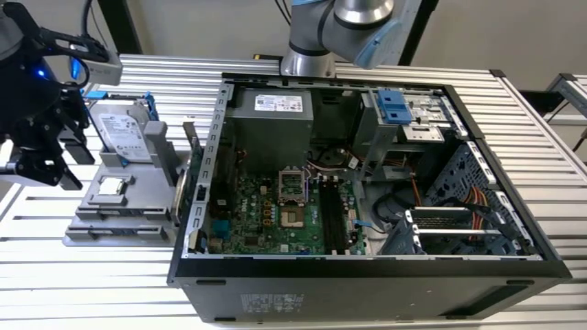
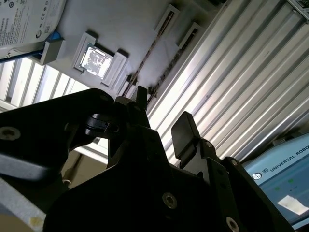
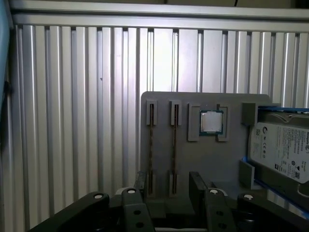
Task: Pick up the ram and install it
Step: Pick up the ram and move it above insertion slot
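Closest to me is the open computer case (image 1: pixel 367 282), lying on its side on the slatted metal surface (image 1: pixel 82 289). Its green motherboard (image 1: pixel 266 220) faces up, and the long black memory slots (image 1: pixel 332 216) run along the board just beside the CPU socket (image 1: pixel 291 199).

On the exterior view's left of the case, just beside it, a grey parts tray (image 1: pixel 137 203) rests on the same surface. The ram (image 3: pixel 175 145) sits in this tray, standing on edge in two narrow parallel slots. It shows as thin dark strips in both wrist views (image 2: pixel 149 48). Past the slots in the same tray lies a small square silver CPU chip (image 1: pixel 112 184), and beyond that a hard drive (image 1: pixel 124 134) with blue side rails fills the tray's far end.

The black gripper (image 1: pixel 64 165) hangs above the surface on the exterior view's left of the tray, clear of everything. Its jaws are apart with nothing between them. In the first wrist view the two fingers (image 3: pixel 198 181) frame the slotted end of the tray from above, near the ram but not touching it.

Farthest back, the arm's silver and blue base (image 1: pixel 312 41) rises behind the case, next to the power supply (image 1: pixel 280 110).
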Available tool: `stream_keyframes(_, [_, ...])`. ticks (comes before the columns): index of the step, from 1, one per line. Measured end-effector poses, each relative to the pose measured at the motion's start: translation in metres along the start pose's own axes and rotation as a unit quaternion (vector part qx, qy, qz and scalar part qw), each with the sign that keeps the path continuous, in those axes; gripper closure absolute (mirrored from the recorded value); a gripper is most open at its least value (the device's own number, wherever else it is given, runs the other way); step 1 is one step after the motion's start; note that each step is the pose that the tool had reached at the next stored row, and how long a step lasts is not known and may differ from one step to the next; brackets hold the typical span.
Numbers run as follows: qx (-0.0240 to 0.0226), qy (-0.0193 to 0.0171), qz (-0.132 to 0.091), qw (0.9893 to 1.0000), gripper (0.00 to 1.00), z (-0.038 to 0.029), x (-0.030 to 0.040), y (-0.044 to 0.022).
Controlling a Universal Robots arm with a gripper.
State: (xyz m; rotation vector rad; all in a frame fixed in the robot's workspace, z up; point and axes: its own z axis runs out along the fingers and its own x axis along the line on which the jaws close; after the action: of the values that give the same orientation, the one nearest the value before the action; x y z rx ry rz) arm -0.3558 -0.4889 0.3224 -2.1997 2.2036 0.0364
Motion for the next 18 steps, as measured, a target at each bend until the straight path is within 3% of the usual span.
stream_keyframes(18, [0.0004, 0.0, 0.01, 1.0, 0.0, 0.0064, 0.0003, -0.0021])
